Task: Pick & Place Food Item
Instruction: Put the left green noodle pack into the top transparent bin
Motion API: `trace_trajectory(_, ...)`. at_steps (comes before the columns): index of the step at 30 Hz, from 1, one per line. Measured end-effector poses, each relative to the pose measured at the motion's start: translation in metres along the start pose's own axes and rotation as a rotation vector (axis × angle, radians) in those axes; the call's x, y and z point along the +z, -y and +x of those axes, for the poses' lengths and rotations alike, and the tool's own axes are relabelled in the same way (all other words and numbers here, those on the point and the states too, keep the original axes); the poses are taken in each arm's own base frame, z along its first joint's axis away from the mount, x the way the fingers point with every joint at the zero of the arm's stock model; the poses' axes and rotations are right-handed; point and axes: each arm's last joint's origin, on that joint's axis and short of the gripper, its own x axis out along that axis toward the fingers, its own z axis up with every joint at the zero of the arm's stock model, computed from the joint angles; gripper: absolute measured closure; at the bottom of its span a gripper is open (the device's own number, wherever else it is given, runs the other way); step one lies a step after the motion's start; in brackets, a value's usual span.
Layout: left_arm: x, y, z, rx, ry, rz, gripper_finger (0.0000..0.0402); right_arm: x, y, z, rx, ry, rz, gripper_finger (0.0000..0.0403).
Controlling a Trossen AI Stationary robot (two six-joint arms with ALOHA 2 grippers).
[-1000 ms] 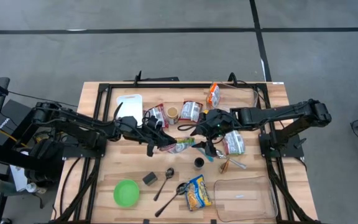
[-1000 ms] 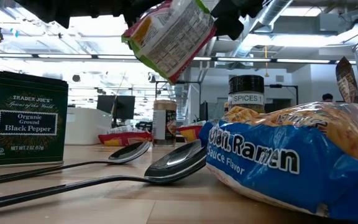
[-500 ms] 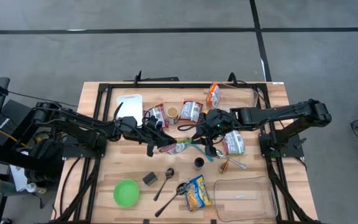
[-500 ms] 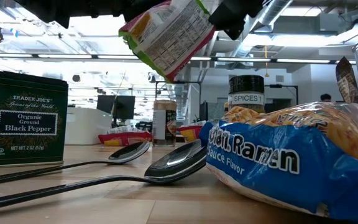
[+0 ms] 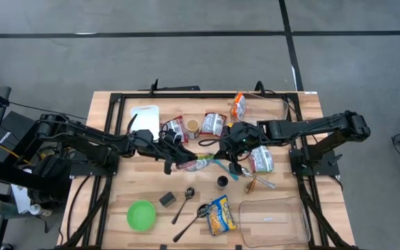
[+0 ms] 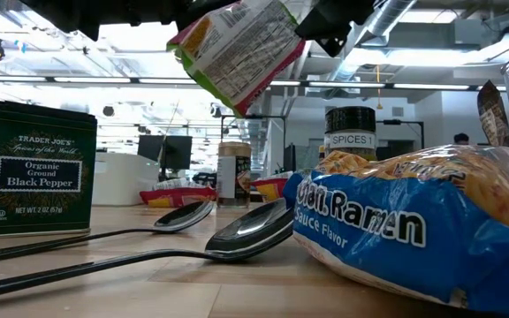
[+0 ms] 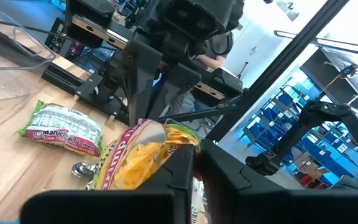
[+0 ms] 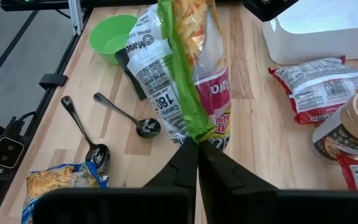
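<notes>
Level with the tabletop [image 5: 117, 173], the low view reads labels the overhead one cannot: a ramen packet [image 6: 414, 221] nearest, spoons [image 6: 237, 234], a black pepper tin [image 6: 35, 168], a spice jar [image 6: 350, 132] farther off. Above them hangs the snack bag [image 6: 241, 53], clear of the wood, stretched between both arms at mid-table. The left pincer [image 5: 176, 158] clamps one end, the right pincer [image 5: 222, 155] is shut on the other; its long axis runs left to right.
</notes>
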Motion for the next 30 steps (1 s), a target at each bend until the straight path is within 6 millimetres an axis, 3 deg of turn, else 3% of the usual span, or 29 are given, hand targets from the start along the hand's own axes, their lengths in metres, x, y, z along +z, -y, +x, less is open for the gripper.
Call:
trace_trajectory(7, 0.000, 0.000, -0.001, -0.031, -0.021, 0.000, 0.0303, -0.001, 0.000, 0.000, -0.001, -0.005, 0.014, 0.0402)
trace_trajectory(13, 0.009, -0.003, -0.005, -0.012, 0.002, 0.002, 0.0270, -0.004, 0.000, 0.000, -0.004, -0.039, 0.041, 0.0403)
trace_trajectory(19, 0.020, -0.006, -0.014, 0.024, 0.015, 0.001, 0.0263, -0.005, 0.000, -0.005, -0.011, -0.066, 0.050, 0.0403)
trace_trajectory(30, 0.041, -0.011, -0.028, 0.068, 0.091, 0.009, 0.0275, 0.014, 0.000, -0.031, -0.132, -0.112, 0.028, 0.0403)
